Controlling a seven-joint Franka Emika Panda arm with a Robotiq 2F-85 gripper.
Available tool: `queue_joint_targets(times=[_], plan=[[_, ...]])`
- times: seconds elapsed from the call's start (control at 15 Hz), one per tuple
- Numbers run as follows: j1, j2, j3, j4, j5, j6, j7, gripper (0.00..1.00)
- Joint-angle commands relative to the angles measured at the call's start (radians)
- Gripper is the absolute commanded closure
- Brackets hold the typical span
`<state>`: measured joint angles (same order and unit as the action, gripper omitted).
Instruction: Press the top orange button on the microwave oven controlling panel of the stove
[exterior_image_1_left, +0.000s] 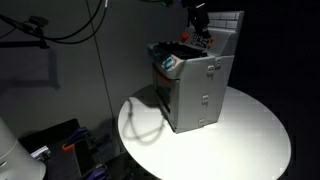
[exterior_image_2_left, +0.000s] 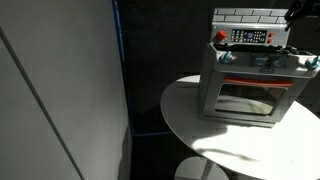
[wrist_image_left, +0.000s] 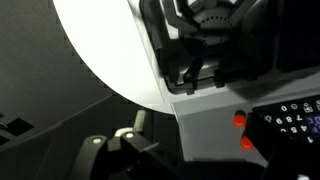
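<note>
1. One grey stove (exterior_image_2_left: 248, 88) stands on the round white table (exterior_image_2_left: 200, 130), and an exterior view shows its oven door head-on.
2. We see the microwave oven controlling panel (exterior_image_2_left: 250, 37) as a dark strip low on the stove's white tiled back wall (exterior_image_2_left: 250, 14), just above the cooktop, with an orange-red mark at one end.
3. In the wrist view, two orange-red buttons (wrist_image_left: 238, 120) sit one above the other on the stove's pale surface, just beside the panel's dark field.
4. We find the gripper (exterior_image_1_left: 201, 20) hanging above the stove's cooktop, close to the back wall.
5. In the wrist view its dark fingers (wrist_image_left: 188, 65) enter from the bottom and lie near the upper button. We cannot tell whether they touch it, but the jaws are parted.
6. Dark grates (exterior_image_1_left: 170, 62) lie on the stove's cooktop.
</note>
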<state>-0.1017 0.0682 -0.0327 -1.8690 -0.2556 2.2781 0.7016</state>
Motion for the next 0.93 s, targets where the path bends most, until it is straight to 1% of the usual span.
queue_joint_targets(times=[0.0, 0.87], plan=[[0.026, 0.054, -0.028, 0.071, -0.014, -0.007, 0.042, 0.0], [0.066, 0.146, -0.067, 0.165, -0.006, -0.016, 0.072, 0.0]])
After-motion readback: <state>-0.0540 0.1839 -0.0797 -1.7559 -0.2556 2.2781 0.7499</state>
